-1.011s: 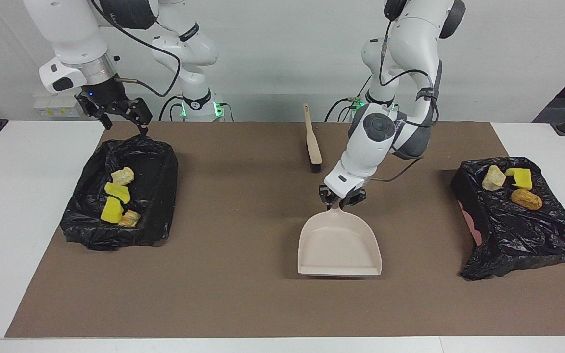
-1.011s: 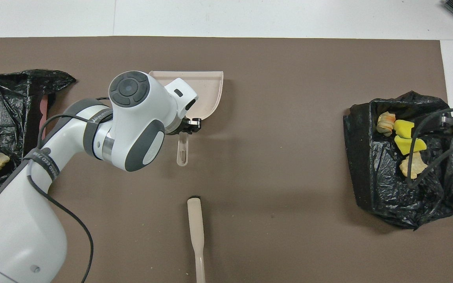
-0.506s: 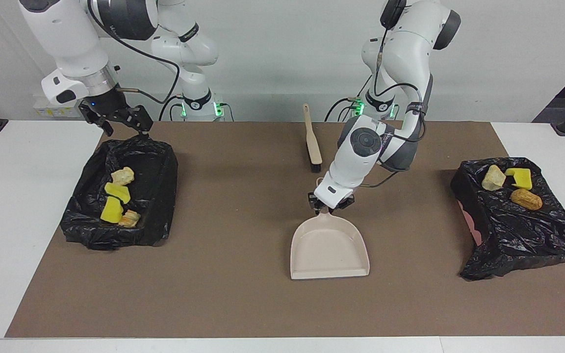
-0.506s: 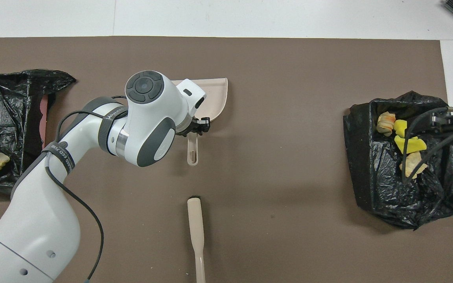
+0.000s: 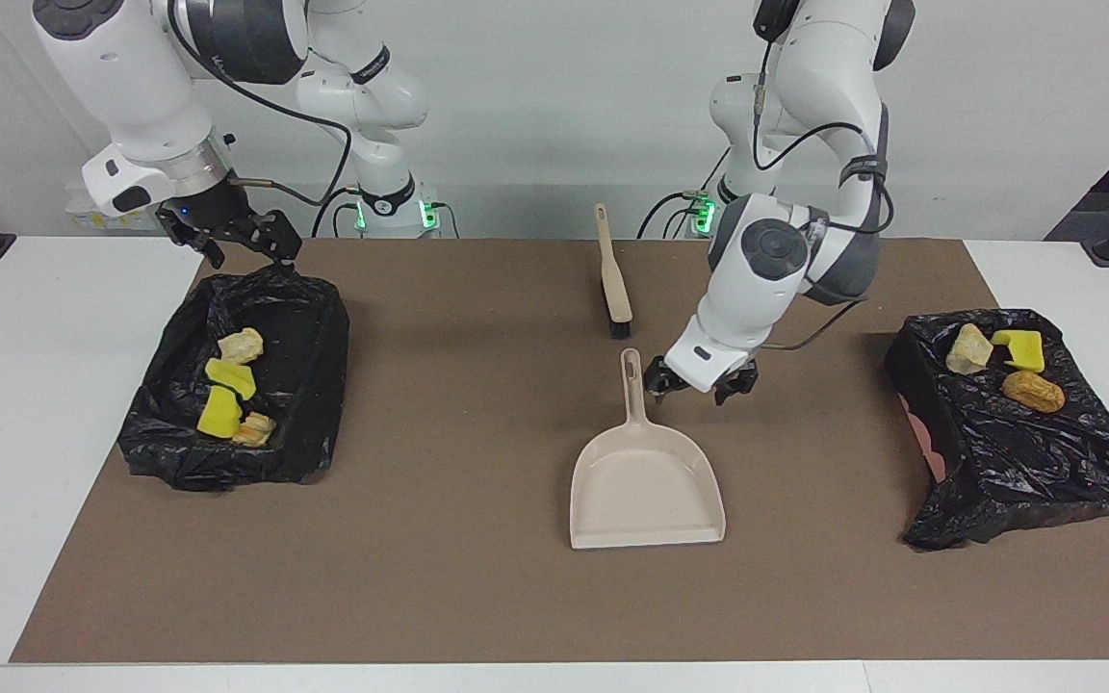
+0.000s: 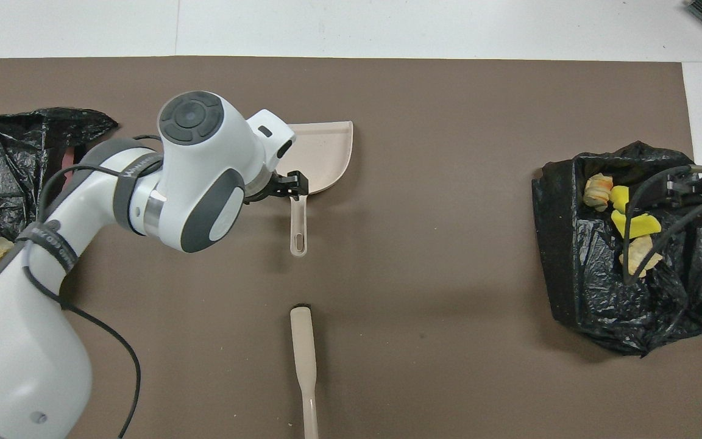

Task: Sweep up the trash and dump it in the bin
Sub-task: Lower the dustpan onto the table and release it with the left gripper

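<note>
Dustpan [image 5: 646, 486] lies flat mid-frame on the worktop, empty. Left hand [image 5: 701, 387] hangs beside its handle, fingers wide, holding nothing. Right hand [image 5: 232, 238], upper left, also wide, waits over one bin [image 5: 323, 332]. Trash [image 5: 227, 390] sits in both bins. Best lift straight clear, no nudging the handle.

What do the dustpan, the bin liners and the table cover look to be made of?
Dustpan: probably moulded plastic, matte beige; one smooth piece with a raised rim and a slotted handle.
Bin liners: thin black plastic film, glossy; crinkled, with highlights along the folds.
Table cover: a flat brown sheet, matte, perhaps paper or felt; no glare and straight cut edges, but the look leaves it open.
</note>
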Robot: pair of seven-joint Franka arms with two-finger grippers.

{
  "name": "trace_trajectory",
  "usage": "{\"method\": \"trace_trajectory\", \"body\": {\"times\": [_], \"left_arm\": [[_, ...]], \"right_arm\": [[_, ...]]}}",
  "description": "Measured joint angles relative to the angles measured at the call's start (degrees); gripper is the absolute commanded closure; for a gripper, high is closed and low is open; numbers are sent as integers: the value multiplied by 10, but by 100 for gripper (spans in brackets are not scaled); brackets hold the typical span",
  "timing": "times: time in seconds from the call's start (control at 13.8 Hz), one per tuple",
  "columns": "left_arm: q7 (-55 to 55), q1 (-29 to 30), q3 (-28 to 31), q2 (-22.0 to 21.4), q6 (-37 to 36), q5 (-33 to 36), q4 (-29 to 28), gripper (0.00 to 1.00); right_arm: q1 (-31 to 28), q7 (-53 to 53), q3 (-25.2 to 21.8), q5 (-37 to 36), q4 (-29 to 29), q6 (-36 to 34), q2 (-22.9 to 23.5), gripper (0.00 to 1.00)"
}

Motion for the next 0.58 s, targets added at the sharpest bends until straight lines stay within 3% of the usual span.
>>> {"method": "trace_trajectory", "body": {"times": [0.29, 0.58], "left_arm": [[149, 1, 90, -91, -87, 0, -5, 0], [230, 5, 160, -155, -132, 0, -1, 0]], "right_arm": [[2, 0, 1, 0, 2, 2, 3, 0], [3, 0, 1, 0, 3, 2, 4, 0]]}}
